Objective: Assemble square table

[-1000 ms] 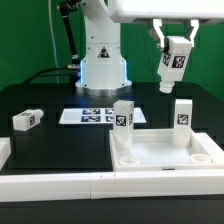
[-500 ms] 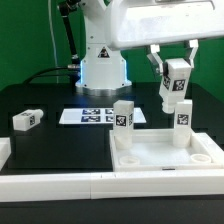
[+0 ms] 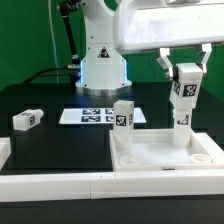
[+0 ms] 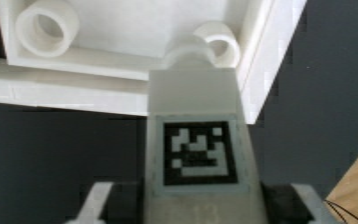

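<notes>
My gripper point(image 3: 186, 76) is shut on a white block leg point(image 3: 186, 88) and holds it upright in the air. It hangs nearer the exterior camera than another leg point(image 3: 182, 124) that stands at the far right corner of the white square top point(image 3: 165, 157). A third leg point(image 3: 123, 115) stands at the top's far left corner. A fourth leg point(image 3: 26, 120) lies on the black table at the exterior view's left. In the wrist view the held leg point(image 4: 197, 140) fills the middle between my fingers point(image 4: 114, 203), with the top's rim and a round hole point(image 4: 48, 30) beyond it.
The marker board point(image 3: 90, 115) lies flat in front of the robot base point(image 3: 102, 65). Long white border bars run along the front edge point(image 3: 50, 186) and the left side point(image 3: 3, 150) of the table.
My gripper moved toward the exterior view's right and lower with the leg. The leg turned from tilted to upright and now hangs nearer the exterior camera than the far right leg.
</notes>
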Action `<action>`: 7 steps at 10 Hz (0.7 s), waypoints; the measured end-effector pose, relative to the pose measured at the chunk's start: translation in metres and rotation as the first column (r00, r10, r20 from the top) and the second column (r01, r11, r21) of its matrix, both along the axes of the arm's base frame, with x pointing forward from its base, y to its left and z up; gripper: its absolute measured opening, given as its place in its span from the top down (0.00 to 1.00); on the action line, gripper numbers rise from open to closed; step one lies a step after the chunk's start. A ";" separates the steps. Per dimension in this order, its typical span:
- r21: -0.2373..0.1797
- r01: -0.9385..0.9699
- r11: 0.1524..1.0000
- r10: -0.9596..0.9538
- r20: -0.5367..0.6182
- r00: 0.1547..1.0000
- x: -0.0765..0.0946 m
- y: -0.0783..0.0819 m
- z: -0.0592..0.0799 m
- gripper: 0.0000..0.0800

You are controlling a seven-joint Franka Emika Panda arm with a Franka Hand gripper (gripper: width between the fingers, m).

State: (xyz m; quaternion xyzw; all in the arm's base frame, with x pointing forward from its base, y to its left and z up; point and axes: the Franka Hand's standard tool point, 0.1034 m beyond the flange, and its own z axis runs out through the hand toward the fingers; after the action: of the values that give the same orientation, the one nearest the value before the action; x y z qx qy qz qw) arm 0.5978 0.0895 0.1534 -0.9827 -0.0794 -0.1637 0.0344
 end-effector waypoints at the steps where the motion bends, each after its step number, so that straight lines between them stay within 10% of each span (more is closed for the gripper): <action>1: 0.003 0.040 0.999 -0.040 0.064 0.997 -0.004 -0.005 -0.002 0.64; 7: 0.019 0.092 0.996 -0.093 0.057 0.994 0.004 0.018 -0.031 0.64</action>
State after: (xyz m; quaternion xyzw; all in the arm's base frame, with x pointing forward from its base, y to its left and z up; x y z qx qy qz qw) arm 0.6020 0.1078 0.1228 -0.9799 -0.0336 -0.1939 0.0326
